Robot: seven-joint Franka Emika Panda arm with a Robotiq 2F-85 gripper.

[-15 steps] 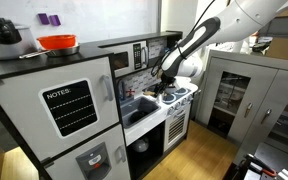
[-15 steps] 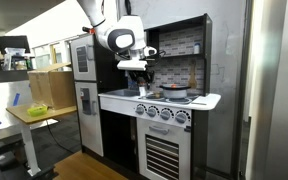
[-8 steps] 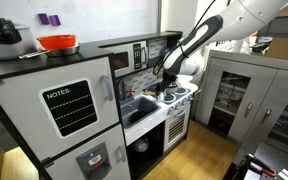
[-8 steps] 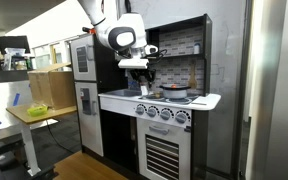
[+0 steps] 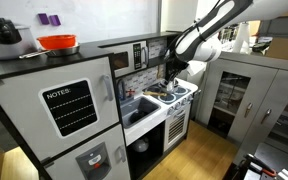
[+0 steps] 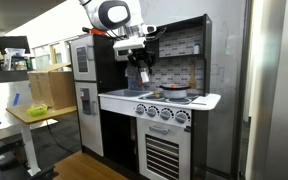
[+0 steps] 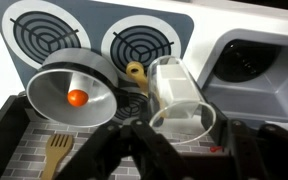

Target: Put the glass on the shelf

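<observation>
Over the stove (image 7: 94, 12) with one pan (image 7: 76, 95), the tool (image 7: 176, 138) grips one glass (image 7: 179, 92).

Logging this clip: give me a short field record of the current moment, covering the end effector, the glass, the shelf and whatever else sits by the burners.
end effector: raised above the stove top, closed on the glass
glass: clear, held in the end effector, off the counter
shelf: dark upper unit with a microwave; the glass is not on it yet
pan: grey, on the stove top, with a small orange item inside
sink: grey basin beside the burners
status: glass lifted, not placed
</observation>
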